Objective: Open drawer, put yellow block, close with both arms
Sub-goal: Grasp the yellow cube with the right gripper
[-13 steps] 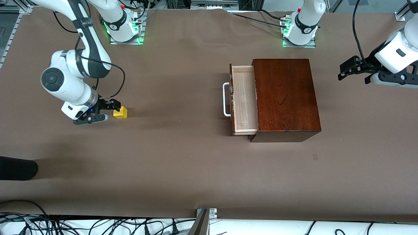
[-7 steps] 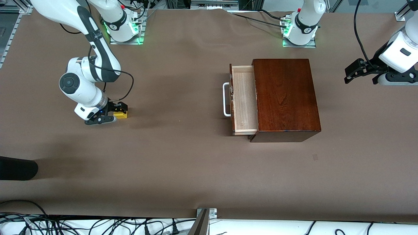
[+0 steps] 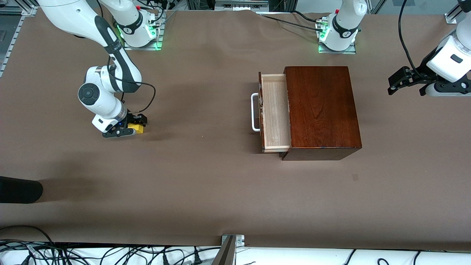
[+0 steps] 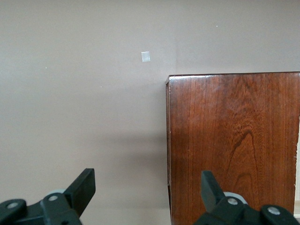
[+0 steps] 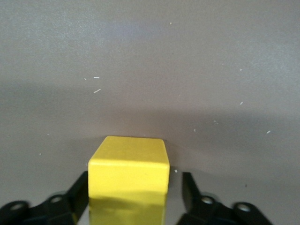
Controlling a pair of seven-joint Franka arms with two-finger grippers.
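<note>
Block: the yellow block [image 5: 129, 171] sits on the bench [image 3: 206, 191] between the fingers [image 5: 77, 194] of the right end effector [image 3: 129, 125], toward the right arm's end of the bench and well apart from the drawer.
Right end effector: down at the block, fingers spread on either side of it with small gaps showing in the right wrist view; it brackets the block without yet pinching it.
Step, as judged: the drawer is already out, so this looks like the grasp before the carry.
Left end effector [image 3: 399, 79]: released, fingers wide apart, hanging over the bench just off the box's closed end; this arm waits.
Drawer [image 3: 274, 112]: pulled part-way out of the box [image 3: 322, 110], white handle [image 3: 254, 112] facing the right arm's end; the pale wood inside shows nothing in it.
Risk, grasp: the block seems to sit slightly off centre between the fingers, so closing could shove or twist it and leave a corner grip that slips in the carry.
Risk, drop-off: the opening is narrow, so a tilted block could catch on the drawer rim or the box edge.
Risk, closing: a one-sided push could skew the drawer or slide the box.
</note>
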